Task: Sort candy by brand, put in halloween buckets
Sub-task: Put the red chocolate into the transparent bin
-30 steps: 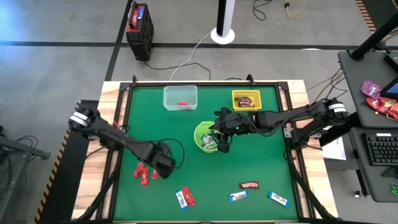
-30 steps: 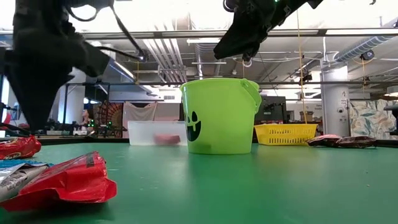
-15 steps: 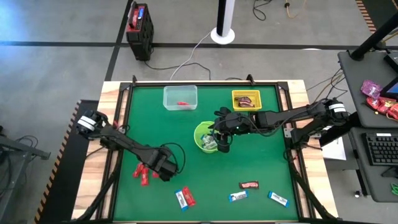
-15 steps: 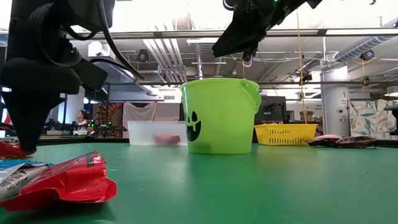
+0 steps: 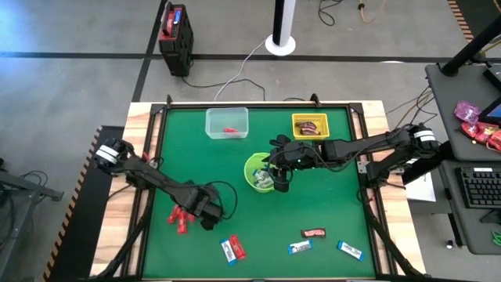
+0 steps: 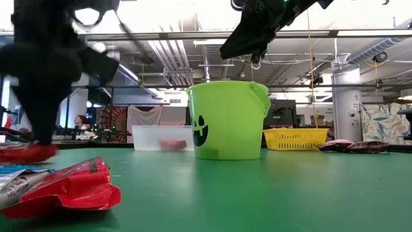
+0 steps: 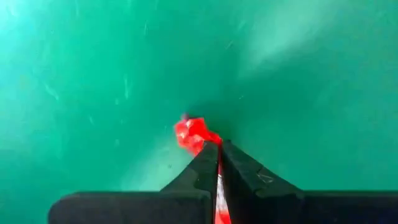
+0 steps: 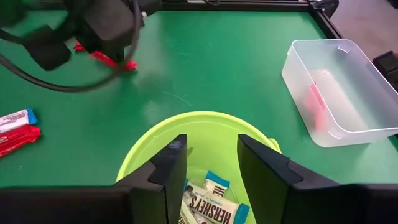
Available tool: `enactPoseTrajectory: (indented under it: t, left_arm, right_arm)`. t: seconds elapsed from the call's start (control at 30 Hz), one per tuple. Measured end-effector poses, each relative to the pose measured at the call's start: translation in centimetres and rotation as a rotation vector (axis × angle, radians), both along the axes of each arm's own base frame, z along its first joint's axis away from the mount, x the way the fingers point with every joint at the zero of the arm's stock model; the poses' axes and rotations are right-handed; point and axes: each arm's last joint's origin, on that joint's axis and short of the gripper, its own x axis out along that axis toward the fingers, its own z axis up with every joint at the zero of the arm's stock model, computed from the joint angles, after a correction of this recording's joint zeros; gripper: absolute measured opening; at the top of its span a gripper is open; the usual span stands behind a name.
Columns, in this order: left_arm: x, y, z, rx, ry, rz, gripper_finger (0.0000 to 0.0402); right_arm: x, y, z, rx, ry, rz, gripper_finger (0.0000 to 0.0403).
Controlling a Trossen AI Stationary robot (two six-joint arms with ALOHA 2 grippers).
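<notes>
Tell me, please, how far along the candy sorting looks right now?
Partly done. A red bar lies in the clear box, dark bars in the yellow basket, blue-and-white bars in the green bucket. The left gripper is shut on a red candy; the right gripper hangs open over the bucket. About eight bars remain on the table.

Your green felt-topped table point(image 5: 196, 157) carries a clear plastic rectangular box point(image 5: 227, 122) at eleven o'clock, a yellow mesh square basket point(image 5: 310, 125) at one, and a lime-green round bucket point(image 5: 255, 166) near centre. Red wrapped bars point(image 5: 178, 217) lie at eight; a red and a blue-and-white bar point(image 5: 232, 249) at six; a dark brown bar point(image 5: 315, 233) and two blue-and-white bars point(image 5: 300, 247) at five.
</notes>
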Motion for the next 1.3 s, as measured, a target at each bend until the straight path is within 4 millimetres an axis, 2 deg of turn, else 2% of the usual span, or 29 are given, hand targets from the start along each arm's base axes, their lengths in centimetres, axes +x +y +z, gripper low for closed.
enactPoseTrajectory:
  t: [0.13, 0.23, 0.37, 0.5, 0.6, 0.7, 0.83, 0.93, 1.3]
  left_arm:
    - [0.2, 0.2, 2.7, 0.057, -0.099, -0.079, 0.0]
    - [-0.1, 0.5, 5.0, 0.038, -0.182, -0.116, 0.0]
    - [-0.6, 0.6, 6.0, 0.03, -0.225, -0.147, 0.0]
    - [-1.3, -0.2, 4.9, 0.055, -0.175, -0.315, 0.0015]
    - [-1.6, -1.1, 4.1, 0.071, -0.15, -0.467, 0.0045]
    - [-1.5, -1.8, 3.4, 0.065, -0.184, -0.531, 0.0083]
    - [-1.4, -1.8, 2.1, 0.056, -0.24, -0.532, 0.0127]
    - [-1.8, -1.5, 1.0, 0.061, -0.237, -0.508, 0.0145]
    - [-2.2, -1.1, -1.5, 0.084, -0.317, -0.481, 0.0147]
  right_arm:
    - [0.0, 0.0, 0.0, 0.0, 0.0, 0.0, 0.0139]
    - [0.0, 0.0, 0.0, 0.001, 0.001, 0.0, 0.0137]
    - [0.0, 0.1, 0.0, 0.014, 0.004, 0.02, 0.0135]
    - [0.0, 0.1, 0.0, 0.021, 0.004, 0.025, 0.0139]
    - [0.0, 0.1, -0.1, 0.022, 0.007, 0.026, 0.0143]
    - [0.0, 0.1, -0.1, 0.034, 0.007, 0.02, 0.0146]
    - [0.0, 0.1, -0.1, 0.045, 0.008, 0.029, 0.0146]
    - [0.0, 0.2, -0.1, 0.047, 0.008, 0.029, 0.0144]
    - [0.0, 0.2, -0.1, 0.047, 0.005, 0.031, 0.0148]
